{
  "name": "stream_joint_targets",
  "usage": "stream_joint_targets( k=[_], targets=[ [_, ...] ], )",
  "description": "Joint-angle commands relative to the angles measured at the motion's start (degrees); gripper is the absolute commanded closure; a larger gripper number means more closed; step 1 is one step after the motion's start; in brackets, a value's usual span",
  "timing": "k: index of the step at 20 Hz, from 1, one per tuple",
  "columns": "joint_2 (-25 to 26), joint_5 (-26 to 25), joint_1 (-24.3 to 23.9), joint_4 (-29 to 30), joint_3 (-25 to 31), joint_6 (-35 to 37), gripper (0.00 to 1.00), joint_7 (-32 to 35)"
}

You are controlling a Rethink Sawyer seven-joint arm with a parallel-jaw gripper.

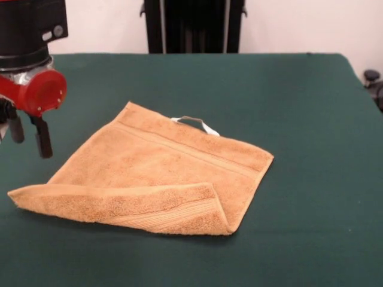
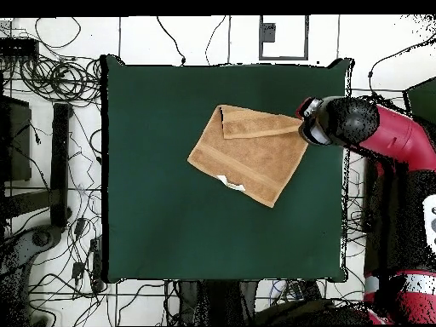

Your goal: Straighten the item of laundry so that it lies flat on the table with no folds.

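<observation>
Towel [image 1: 161, 173] lay on the table [image 1: 311, 179] near its middle, front edge folded back over itself in a long strip, white loop tag [image 1: 194, 124] on the far edge. Gripper [image 1: 27, 134] hung beside the folded strip's corner, fingers apart, holding nothing.

We see an arm [image 2: 383, 136] of glossy red shells joined by black segments. Its wrist is a black cylinder above a silver ring, then a round red cap dotted with small screws. The claw [image 1: 27, 134] is dark.
</observation>
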Motion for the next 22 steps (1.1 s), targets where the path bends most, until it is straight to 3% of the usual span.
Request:
stream_joint_targets(
  k=[1,11,22],
  targets=[
    [-3.19,0.95,2.44,5.72,3.33,6.06,0.0,-3.74],
    [-7.0,2.17,4.54,10.12,1.71,6.04,0.0,1.59],
    [-7.97,5.07,9.08,16.21,-0.8,-2.81,0.0,12.18]
  ],
)
